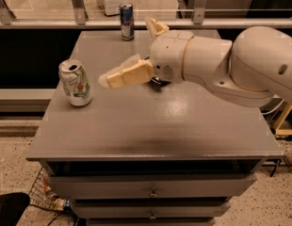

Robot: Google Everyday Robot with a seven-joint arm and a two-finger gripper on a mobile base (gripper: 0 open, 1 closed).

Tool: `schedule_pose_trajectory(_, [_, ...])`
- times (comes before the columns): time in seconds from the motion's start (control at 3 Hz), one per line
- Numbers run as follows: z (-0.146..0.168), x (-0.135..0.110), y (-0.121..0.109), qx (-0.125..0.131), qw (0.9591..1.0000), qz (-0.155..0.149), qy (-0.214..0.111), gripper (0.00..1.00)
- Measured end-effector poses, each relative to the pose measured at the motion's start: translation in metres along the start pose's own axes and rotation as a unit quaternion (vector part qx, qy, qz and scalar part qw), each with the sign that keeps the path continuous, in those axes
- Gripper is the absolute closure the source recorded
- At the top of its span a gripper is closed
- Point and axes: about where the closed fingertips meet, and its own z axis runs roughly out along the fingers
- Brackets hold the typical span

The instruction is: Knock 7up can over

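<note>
7up can, a white metal cylinder with a silver top, stands upright on the smooth grey bench, near the cream hand but not touching it; the hand's fingers are spread apart.

**Desk:** Where is your hand in this shot?

**Caption:** Your hand hovers over the middle of the grey worktop. Its two fingers are spread wide, and the lower one points toward the 7up can, near it but not touching.

**Desk:** And the can?

**Caption:** It stands upright near the worktop's left edge. A blue-and-silver can stands at the far edge, well apart.
</note>
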Motion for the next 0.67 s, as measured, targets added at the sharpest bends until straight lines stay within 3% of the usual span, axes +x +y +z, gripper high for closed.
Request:
schedule_pose_trajectory(0.33, [-0.003, 0.004, 0.003, -0.002, 0.9999, -0.003, 0.014, 0.00])
schedule_pose_trajectory(0.67, [-0.010, 0.031, 0.001, -0.008, 0.9988, 0.002, 0.048, 0.00])
